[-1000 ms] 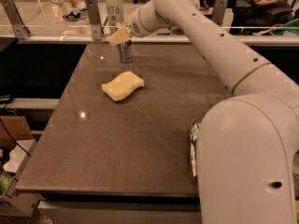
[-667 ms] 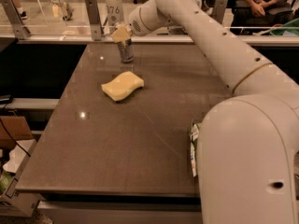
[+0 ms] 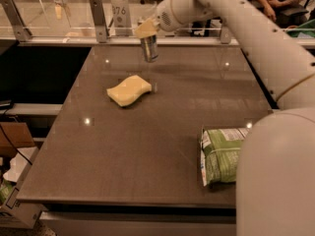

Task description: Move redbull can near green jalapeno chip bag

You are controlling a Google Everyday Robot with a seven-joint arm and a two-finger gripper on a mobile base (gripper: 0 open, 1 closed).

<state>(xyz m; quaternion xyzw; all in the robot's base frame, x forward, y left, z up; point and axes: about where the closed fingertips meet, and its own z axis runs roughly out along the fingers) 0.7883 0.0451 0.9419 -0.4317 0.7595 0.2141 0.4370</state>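
Observation:
The redbull can (image 3: 149,49), slim and silvery, is at the far middle of the table, held from above by my gripper (image 3: 146,31), whose pale fingers are shut on its top. The can hangs upright, just above or barely on the table; I cannot tell which. The green jalapeno chip bag (image 3: 221,154), green with white panels, lies flat near the front right of the table, partly hidden by my arm's white body. The can is far from the bag, behind and to the left of it.
A pale yellow wavy sponge (image 3: 130,90) lies left of centre on the dark brown table (image 3: 123,156). A glass rail with metal posts (image 3: 98,19) runs along the far edge. My arm (image 3: 275,48) spans the right side. Boxes (image 3: 15,181) sit on the floor at left.
My gripper has carried the can to the right along the far edge. More of the chip bag shows at the right. The sponge has not moved.

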